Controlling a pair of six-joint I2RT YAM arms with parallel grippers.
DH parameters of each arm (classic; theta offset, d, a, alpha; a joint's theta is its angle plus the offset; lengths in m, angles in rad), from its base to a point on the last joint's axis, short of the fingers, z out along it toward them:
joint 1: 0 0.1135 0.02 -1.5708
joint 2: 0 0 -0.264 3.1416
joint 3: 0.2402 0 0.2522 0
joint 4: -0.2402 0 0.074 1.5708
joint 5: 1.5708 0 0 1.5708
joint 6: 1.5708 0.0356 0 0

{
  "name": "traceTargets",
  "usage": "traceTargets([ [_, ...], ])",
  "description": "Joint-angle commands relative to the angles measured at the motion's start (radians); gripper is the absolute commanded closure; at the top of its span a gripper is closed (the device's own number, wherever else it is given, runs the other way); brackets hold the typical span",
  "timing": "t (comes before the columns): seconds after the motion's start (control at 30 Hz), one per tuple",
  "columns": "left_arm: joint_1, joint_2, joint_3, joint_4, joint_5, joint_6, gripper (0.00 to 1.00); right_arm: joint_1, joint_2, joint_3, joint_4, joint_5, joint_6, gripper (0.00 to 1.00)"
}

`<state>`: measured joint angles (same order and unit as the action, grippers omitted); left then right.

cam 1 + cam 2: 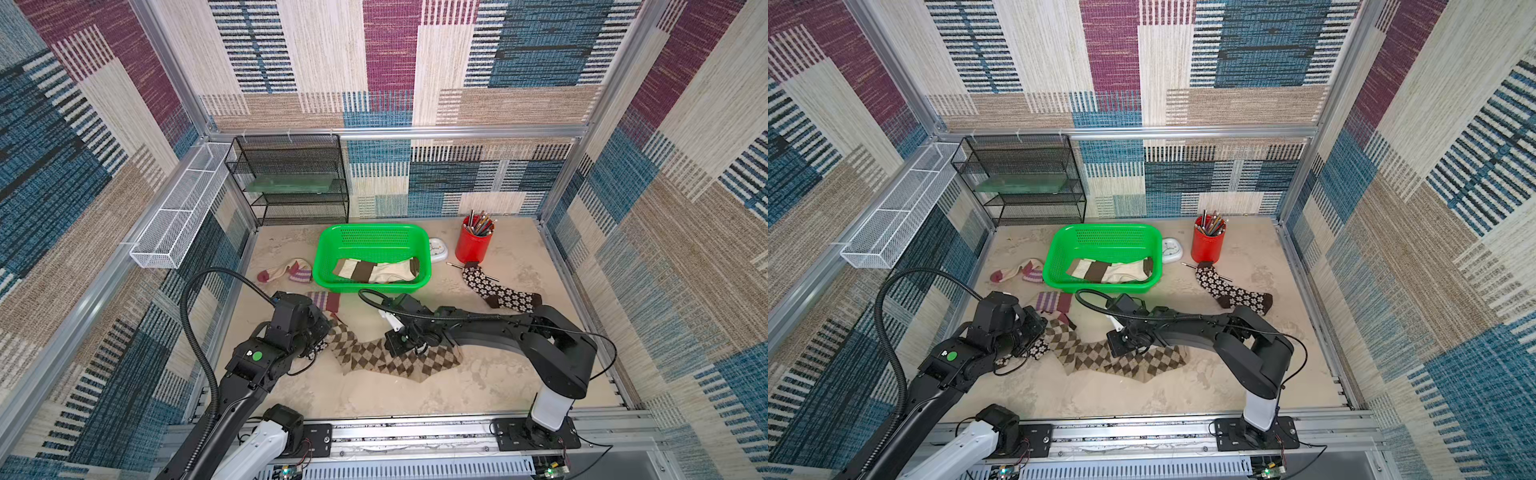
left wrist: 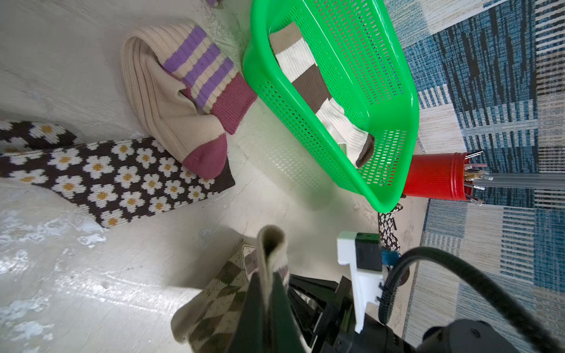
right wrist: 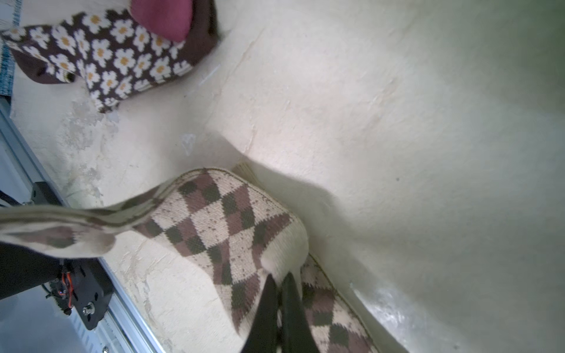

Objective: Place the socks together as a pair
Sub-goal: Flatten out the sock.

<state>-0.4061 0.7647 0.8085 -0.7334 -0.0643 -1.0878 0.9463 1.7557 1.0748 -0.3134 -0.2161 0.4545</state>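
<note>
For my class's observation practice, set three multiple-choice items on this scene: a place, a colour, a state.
1. Where does the brown-banded sock lie? A in a drawer; B in the green basket; C on a chair.
2. What colour is the pencil cup? A blue; B yellow; C red.
3. The right gripper is: A wide open; B shut on a spoon; C shut on the diamond-patterned sock.
Answers: B, basket walls surround it; C, its body is red; C, its fingers pinch the knit.

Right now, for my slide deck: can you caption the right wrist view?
Right gripper shut on a tan argyle sock; daisy sock lies nearby.
</note>
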Motion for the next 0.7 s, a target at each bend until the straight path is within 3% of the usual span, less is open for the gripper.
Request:
traceTargets([
  [0.0,0.001,-0.01,0.021,-0.007,0.024,0.035,1.0,0.005,-0.065,0.027,-0.034,0.049,-0.016,1.0],
  [0.17,0.0,-0.027,0.037,0.011,0.11,-0.02,1.0,-0.012,-0.191,0.035,-0.17,0.078,-0.013,1.0],
  [0.3,-0.034,-0.023,0.0,0.079,0.152,-0.103,1.0,-0.084,-0.319,-0.051,-0.278,0.077,-0.004,1.0],
  [0.57,-0.261,0.141,-0.039,0.222,0.061,-0.182,1.0,-0.319,-0.563,-0.239,-0.416,0.023,-0.031,1.0],
  [0.67,-0.308,0.193,-0.051,0.24,0.03,-0.204,1.0,-0.348,-0.598,-0.262,-0.451,0.014,-0.044,0.99],
])
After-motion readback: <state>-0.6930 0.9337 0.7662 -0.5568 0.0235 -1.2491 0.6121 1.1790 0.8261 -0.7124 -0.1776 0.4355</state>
